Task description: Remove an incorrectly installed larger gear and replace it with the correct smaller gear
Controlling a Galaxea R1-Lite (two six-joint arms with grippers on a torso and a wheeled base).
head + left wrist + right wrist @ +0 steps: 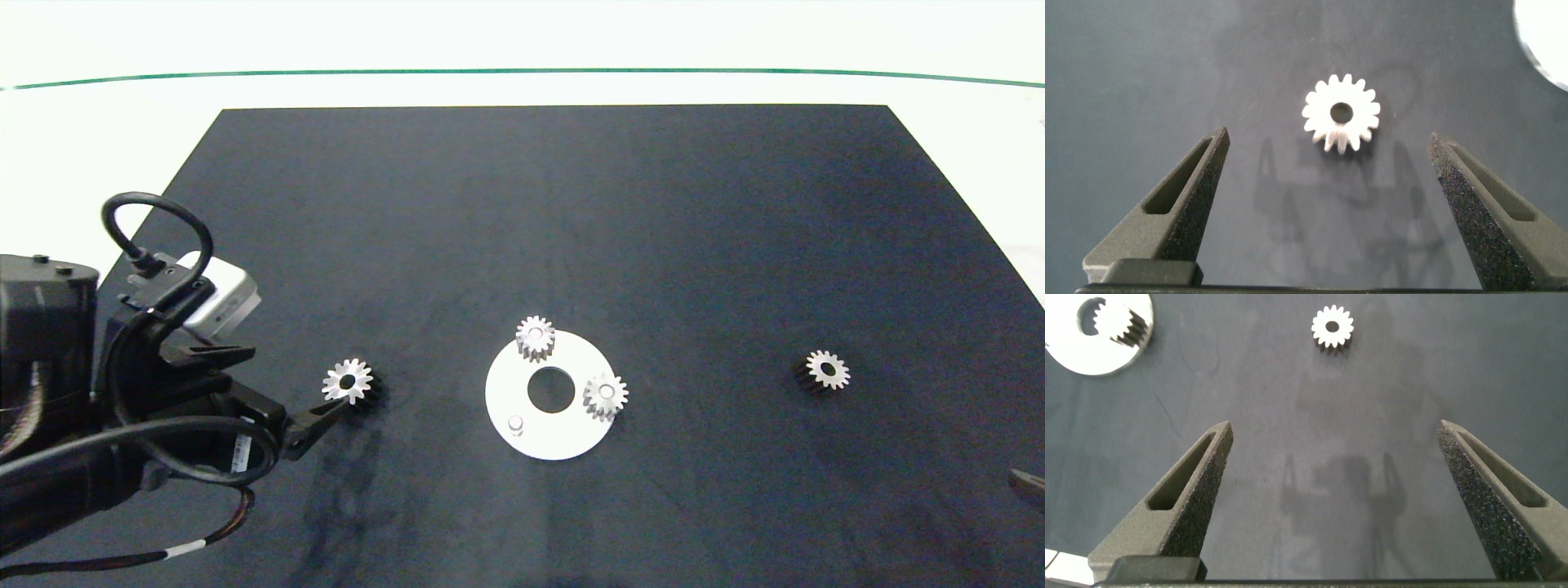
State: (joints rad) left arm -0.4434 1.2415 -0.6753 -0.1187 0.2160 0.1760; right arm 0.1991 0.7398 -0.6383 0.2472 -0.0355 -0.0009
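The left gripper (353, 402) has its jaws spread wide, holding nothing, just beside the larger gear (349, 381) lying flat, hole upward, on the dark surface (522, 229) at left. The right gripper (1335, 437) is likewise released. The smaller gear (827, 369) lies flat at right. A white disc (555, 433) carries two gears.
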